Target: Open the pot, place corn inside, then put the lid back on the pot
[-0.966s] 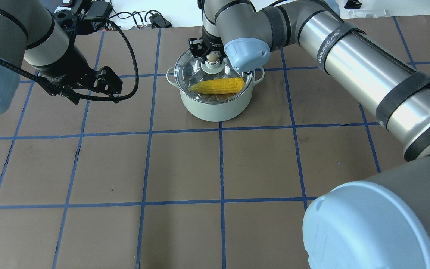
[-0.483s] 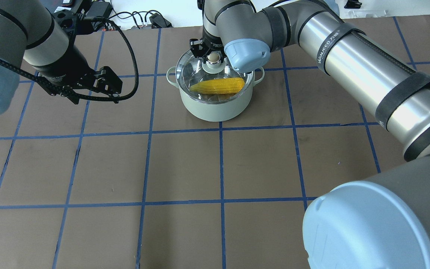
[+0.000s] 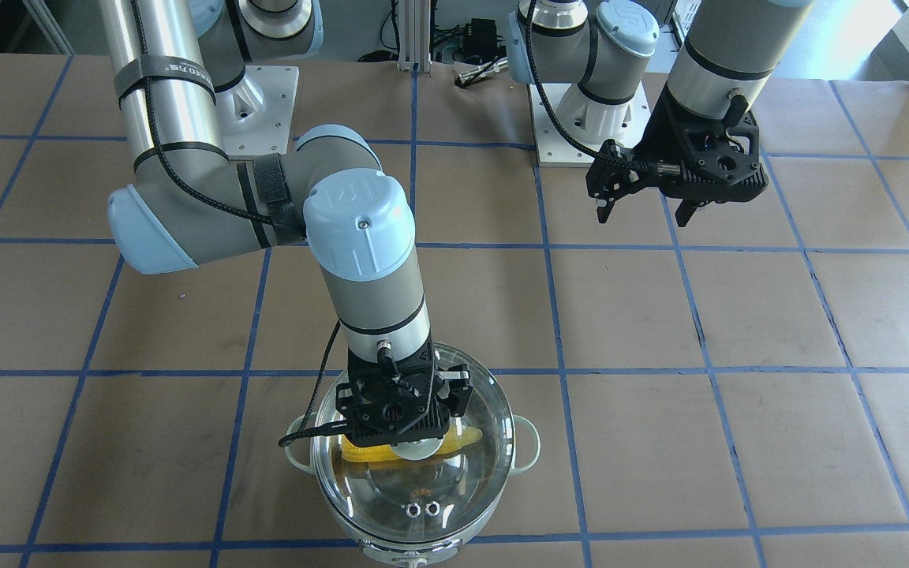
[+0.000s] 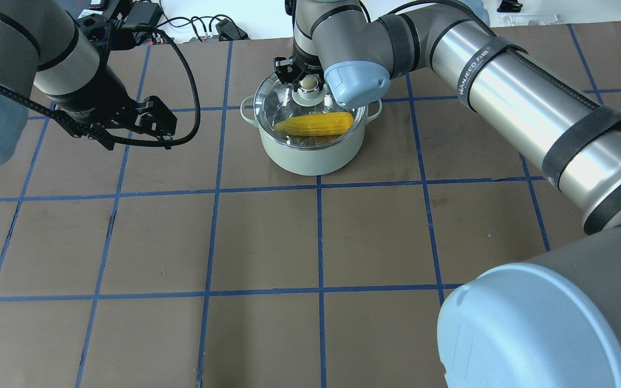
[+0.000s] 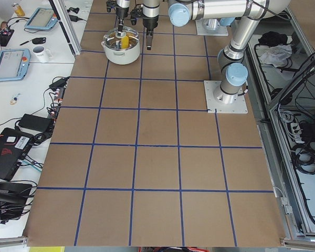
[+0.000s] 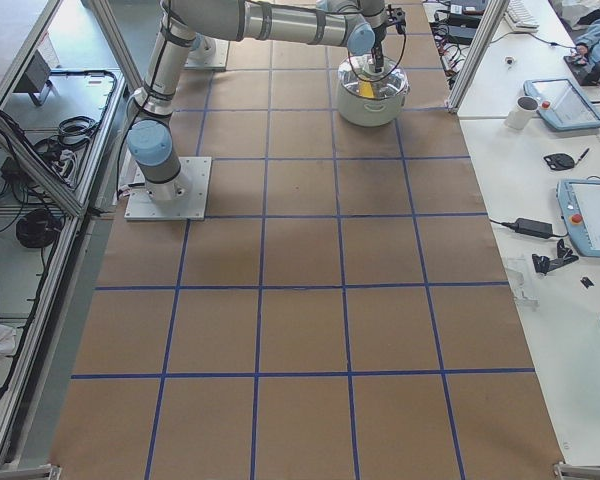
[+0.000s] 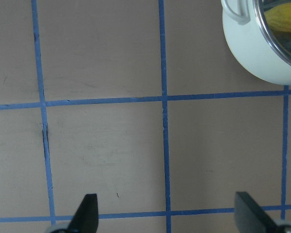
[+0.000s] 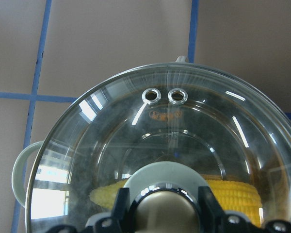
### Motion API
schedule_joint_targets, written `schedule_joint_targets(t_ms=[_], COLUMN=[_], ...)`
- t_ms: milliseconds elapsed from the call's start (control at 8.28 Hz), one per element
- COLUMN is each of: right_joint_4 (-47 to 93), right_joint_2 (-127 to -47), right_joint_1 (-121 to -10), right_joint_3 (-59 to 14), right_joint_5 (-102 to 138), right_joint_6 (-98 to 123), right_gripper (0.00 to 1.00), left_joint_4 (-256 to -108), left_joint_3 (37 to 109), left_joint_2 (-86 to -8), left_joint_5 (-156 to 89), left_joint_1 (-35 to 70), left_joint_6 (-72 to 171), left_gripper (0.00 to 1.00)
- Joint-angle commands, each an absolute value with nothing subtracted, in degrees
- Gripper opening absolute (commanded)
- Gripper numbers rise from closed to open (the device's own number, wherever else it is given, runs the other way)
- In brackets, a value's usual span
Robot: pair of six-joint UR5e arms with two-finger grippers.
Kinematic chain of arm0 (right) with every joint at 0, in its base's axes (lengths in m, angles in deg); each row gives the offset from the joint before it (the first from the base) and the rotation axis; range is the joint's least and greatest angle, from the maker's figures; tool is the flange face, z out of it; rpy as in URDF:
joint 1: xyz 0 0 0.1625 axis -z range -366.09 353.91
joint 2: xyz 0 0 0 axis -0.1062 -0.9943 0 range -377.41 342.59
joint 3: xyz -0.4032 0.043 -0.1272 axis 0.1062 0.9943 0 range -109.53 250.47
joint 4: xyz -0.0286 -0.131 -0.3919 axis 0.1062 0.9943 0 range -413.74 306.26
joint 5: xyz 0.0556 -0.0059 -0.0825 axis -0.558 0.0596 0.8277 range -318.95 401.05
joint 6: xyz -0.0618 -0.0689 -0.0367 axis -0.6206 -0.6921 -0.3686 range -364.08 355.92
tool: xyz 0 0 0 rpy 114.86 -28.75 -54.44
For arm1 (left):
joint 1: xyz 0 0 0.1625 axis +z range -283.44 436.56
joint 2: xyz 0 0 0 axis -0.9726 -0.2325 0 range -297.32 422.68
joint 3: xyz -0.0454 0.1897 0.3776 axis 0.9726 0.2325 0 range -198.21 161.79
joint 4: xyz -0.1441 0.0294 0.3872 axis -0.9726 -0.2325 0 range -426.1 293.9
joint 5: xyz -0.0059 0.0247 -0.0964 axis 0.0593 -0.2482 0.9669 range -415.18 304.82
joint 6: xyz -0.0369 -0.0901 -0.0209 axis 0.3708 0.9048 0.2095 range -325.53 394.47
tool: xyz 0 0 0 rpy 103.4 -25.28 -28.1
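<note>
Lid (image 8: 184,121): sitting level on pot (image 4: 310,153), corn (image 4: 316,124) lying inside
Right hand (image 8: 164,208): pinching the lid's knob (image 4: 307,83)
Left hand (image 7: 167,213): hanging wide and empty, well apart from the pot
Care: checking the rim is seating all round before spreading fingers and lifting straight up
</note>
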State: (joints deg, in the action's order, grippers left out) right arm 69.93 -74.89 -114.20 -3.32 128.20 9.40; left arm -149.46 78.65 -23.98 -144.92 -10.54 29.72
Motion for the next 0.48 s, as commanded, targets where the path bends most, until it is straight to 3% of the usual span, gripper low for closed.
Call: schedule_joint_targets(t_ms=[0,362], right_joint_4=[71.14,71.15], right_joint_2=[-74.98,-75.33], right_joint_1=[-114.20,-114.20], right_joint_3=[-3.35,-3.53], right_joint_5=[128.50,129.56], right_joint_6=[9.37,9.37], right_gripper=[0.42,0.42], left_joint_4=[-149.51,-149.51], left_joint_3=[78.65,78.65], left_joint_2=[-23.98,-23.98], left_joint_5=[-144.91,-144.91], left_joint_1=[-10.54,-10.54], left_joint_6=[29.55,29.55], left_gripper=[1.00,1.00])
